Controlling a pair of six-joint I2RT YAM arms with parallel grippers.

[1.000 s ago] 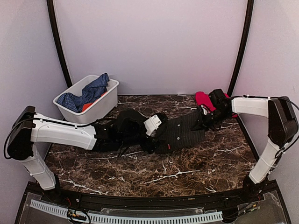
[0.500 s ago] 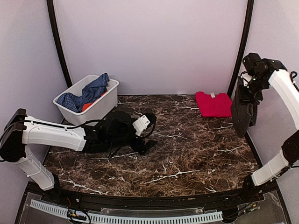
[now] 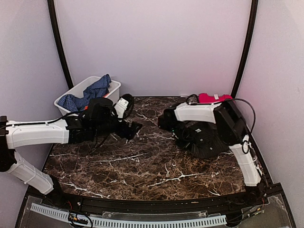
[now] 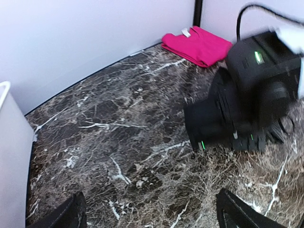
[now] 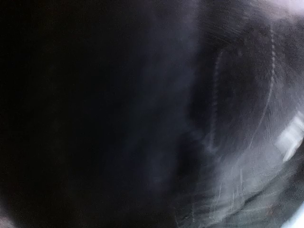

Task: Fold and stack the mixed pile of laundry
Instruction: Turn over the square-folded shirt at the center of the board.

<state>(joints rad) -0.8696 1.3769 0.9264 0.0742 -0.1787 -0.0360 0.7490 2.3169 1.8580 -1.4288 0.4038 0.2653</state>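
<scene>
The dark charcoal pinstriped shirt [image 3: 205, 141] lies bunched on the marble table under my right arm. It fills the right wrist view [image 5: 228, 118] as a dark blur, so that gripper's fingers are hidden. My right gripper [image 3: 167, 120] is low at the table's middle, against the shirt. The red cloth [image 3: 210, 98] lies folded at the back right, also in the left wrist view [image 4: 198, 44]. My left gripper [image 3: 132, 128] is open and empty well above the table [image 4: 152, 216], next to the bin. The blue checked garment [image 3: 93, 91] and an orange piece [image 3: 86, 108] lie in the bin.
The white plastic bin [image 3: 107, 101] stands at the back left, its wall at the left edge of the left wrist view [image 4: 10, 156]. The right arm's dark body [image 4: 247, 102] is close in front of my left gripper. Walls enclose the table.
My right arm swung down from high on the right and brought the shirt onto the table right of centre. My left gripper moved back towards the bin.
</scene>
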